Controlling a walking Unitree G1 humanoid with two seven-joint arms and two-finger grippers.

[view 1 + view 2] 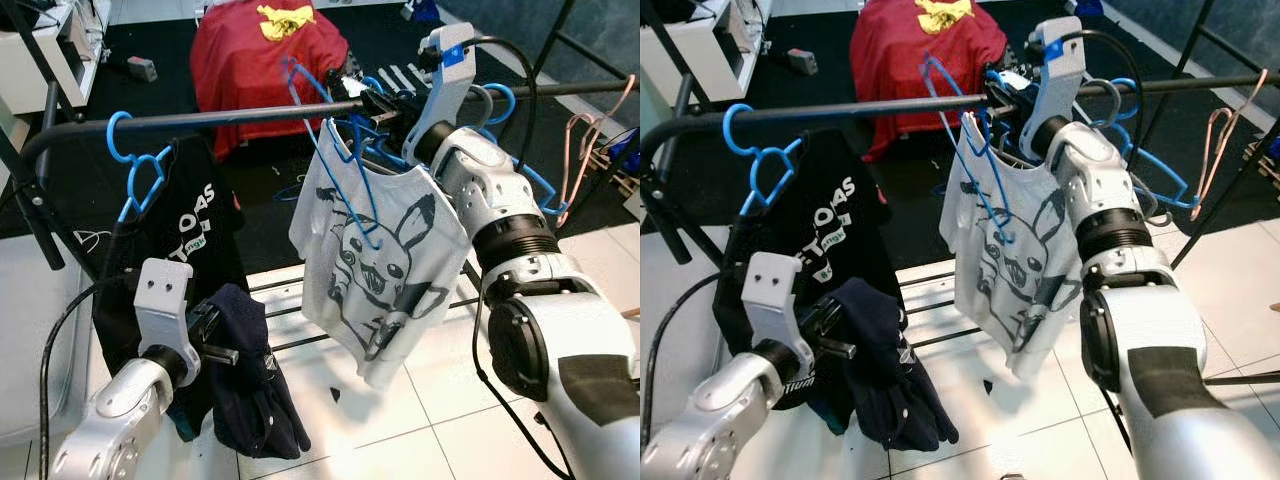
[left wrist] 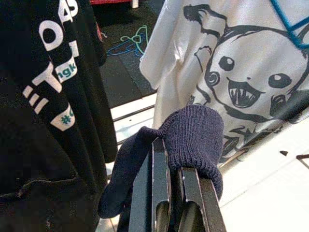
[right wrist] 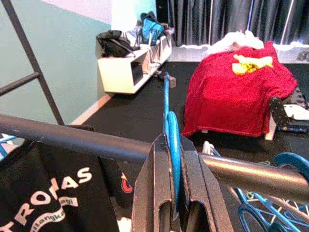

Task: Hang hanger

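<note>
Black carpet lay behind the dark rail point(image 1: 230, 118), white tiles under it. Right gripper point(image 3: 173, 193) was pinched tight on the blue hanger point(image 1: 345, 170) at the rail, white cartoon shirt point(image 1: 385, 270) hanging behind it. Left gripper point(image 2: 176, 193), lower down, was clamped on a navy knit garment point(image 2: 190, 133). Black lettered shirt point(image 1: 190, 240) hung nearby; red cloth point(image 3: 236, 92) covered furniture behind.

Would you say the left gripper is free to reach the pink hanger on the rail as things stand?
Probably not. The left gripper is shut on a dark garment, low on the robot's left, while the pink hanger hangs far right, beyond the white shirt and the right arm.
</note>
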